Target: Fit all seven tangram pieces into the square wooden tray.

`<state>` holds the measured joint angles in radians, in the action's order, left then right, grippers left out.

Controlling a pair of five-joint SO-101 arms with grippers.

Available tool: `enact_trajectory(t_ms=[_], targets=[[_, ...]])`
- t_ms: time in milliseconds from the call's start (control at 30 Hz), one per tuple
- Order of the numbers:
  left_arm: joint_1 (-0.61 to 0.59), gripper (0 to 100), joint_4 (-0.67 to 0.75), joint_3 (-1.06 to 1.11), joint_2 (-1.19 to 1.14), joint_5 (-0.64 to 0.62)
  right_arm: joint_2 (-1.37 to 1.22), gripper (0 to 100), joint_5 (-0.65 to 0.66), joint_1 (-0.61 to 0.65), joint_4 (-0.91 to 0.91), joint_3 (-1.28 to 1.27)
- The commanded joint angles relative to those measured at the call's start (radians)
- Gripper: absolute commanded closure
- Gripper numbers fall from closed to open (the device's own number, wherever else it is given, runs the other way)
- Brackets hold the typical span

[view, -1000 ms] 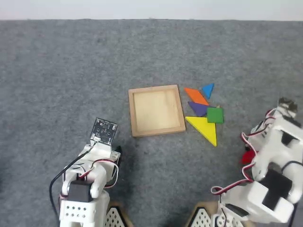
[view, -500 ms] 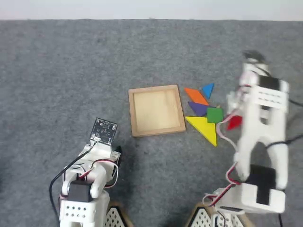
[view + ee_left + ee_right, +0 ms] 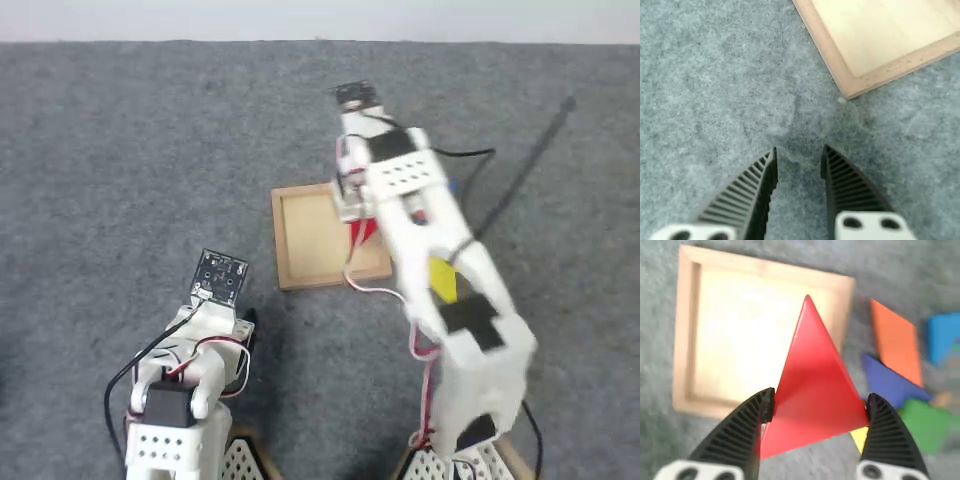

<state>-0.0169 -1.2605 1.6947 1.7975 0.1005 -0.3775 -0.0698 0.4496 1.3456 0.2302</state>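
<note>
The red triangle (image 3: 812, 385) is clamped at two of its corners in the right gripper (image 3: 820, 396) and is held over the 3 o'clock side of the square wooden tray (image 3: 283, 240), with its free tip pointing across the tray's floor; whether it touches the wood cannot be told. Just outside the tray's 3 o'clock rim, on the grey bench (image 3: 150, 150), the loose pieces are clustered close together: an orange piece (image 3: 895, 340), a blue piece (image 3: 942, 337), a purple piece (image 3: 890, 382), a green square (image 3: 927, 422) and a yellow triangle (image 3: 440, 278). In the high view, most of this cluster is overlain by the right arm (image 3: 420, 200), which is stretched across it from 5 o'clock. The left gripper (image 3: 799, 150) is seen at 7 o'clock from the tray, near its corner, with jaws apart and nothing between them, over bare bench.
</note>
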Motion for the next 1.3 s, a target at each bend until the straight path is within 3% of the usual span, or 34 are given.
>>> enact_trajectory(t_ms=[0,300,567,800,1267], targets=[[-0.005,86,-0.003,-0.010,0.020,-0.008,-0.113,83.2,-0.058,0.065,-0.022,0.169],[-0.005,86,-0.003,-0.010,0.020,-0.008,-0.363,82.0,-0.086,0.185,0.005,0.390],[-0.005,86,-0.003,-0.010,0.020,-0.008,-0.392,59.4,-0.084,0.217,0.024,0.400],[-0.005,86,-0.003,-0.010,0.020,-0.008,-0.392,59.2,-0.040,0.306,0.025,0.400],[-0.005,86,-0.003,-0.010,0.020,-0.008,-0.297,59.0,-0.120,0.344,0.016,0.394]])
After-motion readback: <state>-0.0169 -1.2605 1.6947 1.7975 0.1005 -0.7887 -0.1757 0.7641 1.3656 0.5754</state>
